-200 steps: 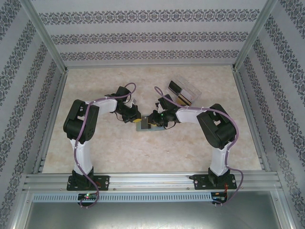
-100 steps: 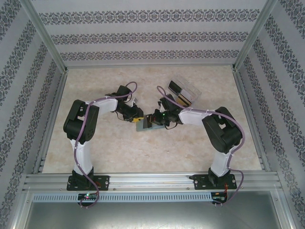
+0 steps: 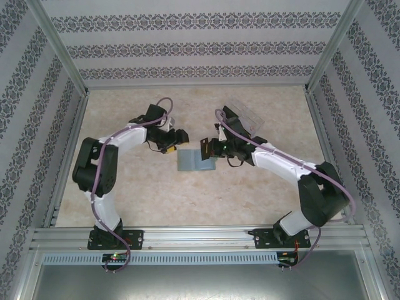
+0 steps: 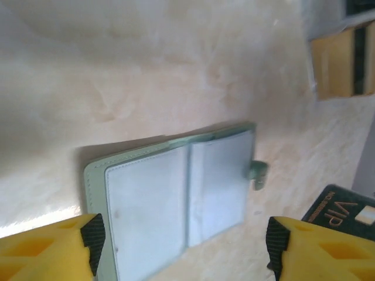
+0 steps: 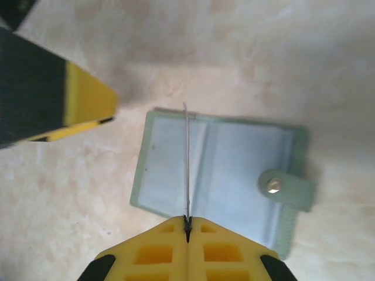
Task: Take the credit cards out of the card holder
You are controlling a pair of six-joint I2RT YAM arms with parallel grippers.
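Both grippers have drawn away from the holder since a second ago: the left gripper has risen and moved back a little and its fingers, then nearly together, now stand spread wide with nothing between them. The right gripper has come up off the holder and pinches one card between pressed-together fingers, held on edge above the holder's middle.

One holder lies open and flat on the table, two pale panels up, with a snap tab sticking out at one side. One card is in the grip. One clear box sits behind the right arm, which covers part of it. In the left wrist view one golden card with a dark stripe shows in that box; whether more lie there I cannot tell.

From the right wrist the card is a thin line crossing the left panel. The dark card reads "VIP".
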